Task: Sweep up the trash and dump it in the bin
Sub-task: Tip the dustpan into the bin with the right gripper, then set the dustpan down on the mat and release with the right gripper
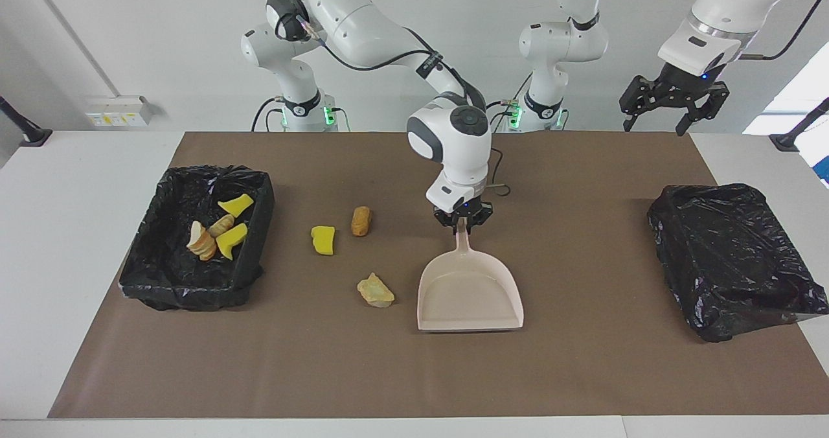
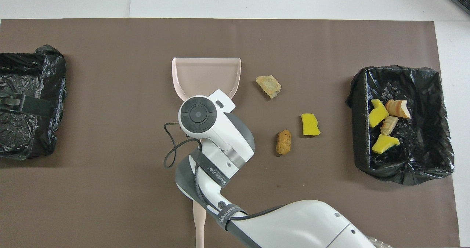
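Three bits of trash lie on the brown mat: a yellow chunk (image 1: 322, 240) (image 2: 310, 124), a brown piece (image 1: 361, 221) (image 2: 283, 142) and a tan piece (image 1: 375, 291) (image 2: 268, 86). Several more bits (image 1: 217, 230) (image 2: 385, 125) sit in the black-lined bin (image 1: 170, 275) (image 2: 422, 167) at the right arm's end. My right gripper (image 1: 462, 223) is shut on the handle of the beige dustpan (image 1: 469, 295) (image 2: 205, 73), mid-mat, its mouth facing away from the robots, beside the tan piece. My left gripper (image 1: 667, 111) (image 2: 25, 105) hangs open and high at the left arm's end.
A second black-lined bin (image 1: 735, 260) (image 2: 29, 130) stands at the left arm's end, under the left gripper. The beige brush (image 2: 199, 218) lies on the mat nearer to the robots than the dustpan, mostly covered by the right arm.
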You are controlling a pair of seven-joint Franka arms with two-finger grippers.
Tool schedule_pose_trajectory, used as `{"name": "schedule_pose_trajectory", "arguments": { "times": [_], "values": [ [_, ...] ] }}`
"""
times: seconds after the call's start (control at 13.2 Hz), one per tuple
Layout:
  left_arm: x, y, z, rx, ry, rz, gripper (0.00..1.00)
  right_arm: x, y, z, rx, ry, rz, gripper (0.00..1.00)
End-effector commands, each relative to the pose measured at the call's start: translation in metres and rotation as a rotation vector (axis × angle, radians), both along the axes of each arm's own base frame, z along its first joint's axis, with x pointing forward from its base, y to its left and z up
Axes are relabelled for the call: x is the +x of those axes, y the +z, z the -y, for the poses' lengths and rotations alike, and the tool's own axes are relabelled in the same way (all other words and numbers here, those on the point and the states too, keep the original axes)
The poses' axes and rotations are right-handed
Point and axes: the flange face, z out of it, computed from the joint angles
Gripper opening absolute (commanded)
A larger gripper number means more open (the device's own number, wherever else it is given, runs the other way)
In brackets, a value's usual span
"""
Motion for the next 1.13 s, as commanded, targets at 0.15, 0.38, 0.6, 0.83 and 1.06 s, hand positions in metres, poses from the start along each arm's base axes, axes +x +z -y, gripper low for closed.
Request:
{"name": "schedule_pose_trajectory", "arguments": {
  "times": [0.15,0.38,0.6,0.83,1.06],
  "values": [
    [-0.004,0.002,-0.004,0.022,-0.001,-0.006,1.0,0.009,0.025,-0.008,0.014,-0.028,0.044,1.0],
    [-0.004,0.001,-0.005,0.019,0.003,-0.008,1.0,-0.005,0.062,0.003,0.028,-0.037,0.041,1.0],
    [-0.004,0.002,-0.006,0.019,0.014,-0.009,1.0,-0.044,0.066,-0.002,0.036,-0.055,-0.083,1.0],
    [-0.008,0.002,0.005,0.02,-0.006,-0.018,1.0,-0.123,0.06,-0.016,-0.007,-0.049,-0.133,1.0],
    [-0.008,0.002,0.005,0.02,-0.007,-0.02,1.0,-0.21,0.048,-0.026,0.014,-0.071,-0.099,1.0]
  ]
}}
